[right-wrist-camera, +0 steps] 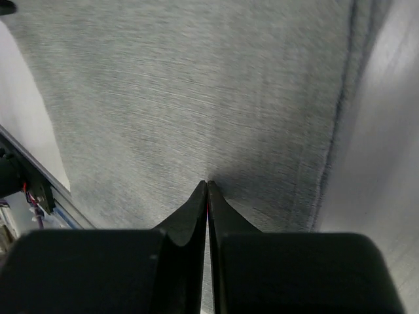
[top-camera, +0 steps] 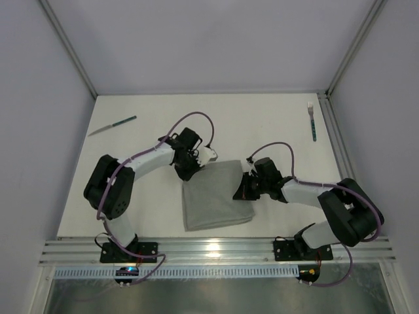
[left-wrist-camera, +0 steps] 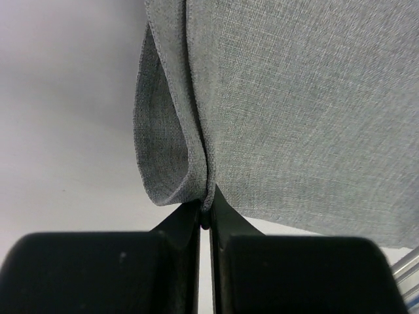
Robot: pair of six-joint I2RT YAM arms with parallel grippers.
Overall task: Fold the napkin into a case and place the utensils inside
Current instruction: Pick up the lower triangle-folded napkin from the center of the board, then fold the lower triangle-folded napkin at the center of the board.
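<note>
Napkin (top-camera: pixel 215 196) lies grey and roughly square on the worktop (top-camera: pixel 275 124), close to the middle of the near edge. The left gripper (top-camera: pixel 186 174) is at the napkin's far left corner and the right gripper (top-camera: pixel 241 191) at its right edge. The knife (top-camera: pixel 112 125) lies slantwise near the far left corner. The fork (top-camera: pixel 312 121) lies along the right edge near the far right corner, tines toward the far edge. Both are well apart from napkin and arms, with bare worktop between them. These utensils show only in the top view. The left wrist view alone shows the left jaws closed tight on a doubled napkin edge that bulges in a loop. The right wrist view shows the right jaws closed, tips over the cloth inward of a hemmed edge.
</note>
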